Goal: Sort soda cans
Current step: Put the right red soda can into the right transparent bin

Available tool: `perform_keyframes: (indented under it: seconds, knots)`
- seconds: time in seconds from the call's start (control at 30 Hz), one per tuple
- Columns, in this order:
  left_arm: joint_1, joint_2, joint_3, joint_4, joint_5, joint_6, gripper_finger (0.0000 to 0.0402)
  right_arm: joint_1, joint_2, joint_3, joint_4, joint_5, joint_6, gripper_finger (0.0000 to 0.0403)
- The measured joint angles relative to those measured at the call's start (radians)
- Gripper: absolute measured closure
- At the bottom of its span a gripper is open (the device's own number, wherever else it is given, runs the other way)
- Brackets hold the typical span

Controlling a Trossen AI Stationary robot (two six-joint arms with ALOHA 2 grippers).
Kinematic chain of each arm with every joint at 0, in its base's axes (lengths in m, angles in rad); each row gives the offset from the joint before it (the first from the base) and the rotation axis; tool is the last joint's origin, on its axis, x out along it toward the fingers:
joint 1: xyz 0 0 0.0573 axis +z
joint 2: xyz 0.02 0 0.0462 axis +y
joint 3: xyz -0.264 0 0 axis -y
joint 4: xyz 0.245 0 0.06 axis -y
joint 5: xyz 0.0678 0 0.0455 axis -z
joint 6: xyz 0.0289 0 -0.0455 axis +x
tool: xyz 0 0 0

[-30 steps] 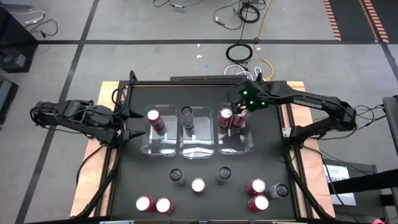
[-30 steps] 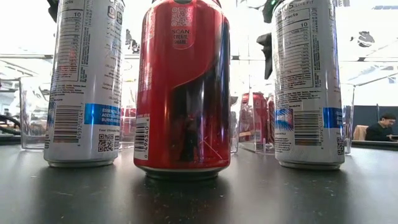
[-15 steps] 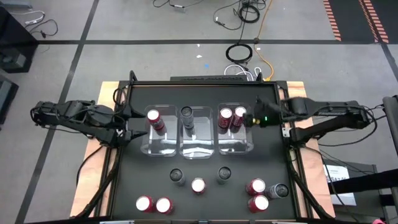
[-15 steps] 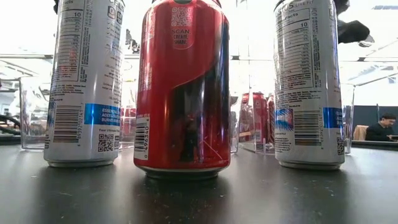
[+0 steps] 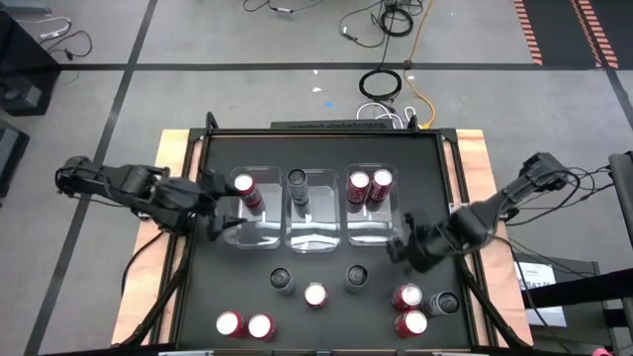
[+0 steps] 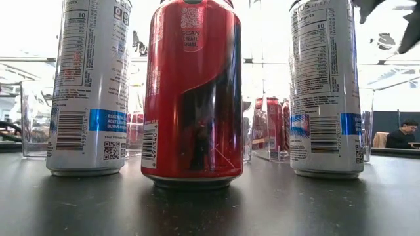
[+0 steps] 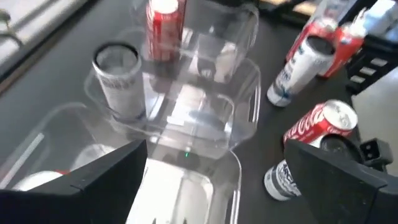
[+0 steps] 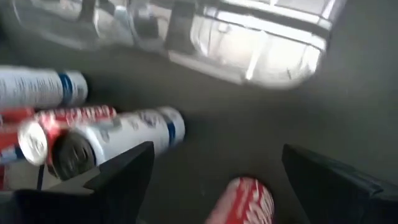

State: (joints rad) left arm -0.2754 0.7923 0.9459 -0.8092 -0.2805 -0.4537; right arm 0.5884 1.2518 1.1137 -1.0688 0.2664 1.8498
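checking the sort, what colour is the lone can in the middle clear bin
Silver-grey can with a dark top; left wrist view shows it best.

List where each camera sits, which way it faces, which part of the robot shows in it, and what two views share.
High view: overhead, straight down on the black table; shows both arms, the left gripper and the right gripper.
Low view: tabletop height, level past a red soda can between two white cans; a dark arm part at the upper corner.
Left wrist view: past its open fingers at the clear bins.
Right wrist view: past its open fingers at loose cans.
Shared: high and left wrist views both show the bins.
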Motion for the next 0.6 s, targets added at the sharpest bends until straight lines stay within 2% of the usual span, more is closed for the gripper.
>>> perform_keyframes:
  seconds: [0.2,0.37,0.6]
  knots:
    - [-0.090,0.105,0.000,0.062,-0.024,-0.093,0.0013,0.129,0.002,0.000,0.000,-0.001,0.097,0.0056]
    - [-0.174,0.169,0.000,0.156,-0.091,-0.162,0.0013,0.206,0.020,0.004,-0.002,-0.010,0.152,0.0056]
    - [-0.268,0.224,0.000,0.183,-0.175,-0.293,0.0013,0.246,0.129,0.137,-0.095,-0.011,0.135,0.0056]
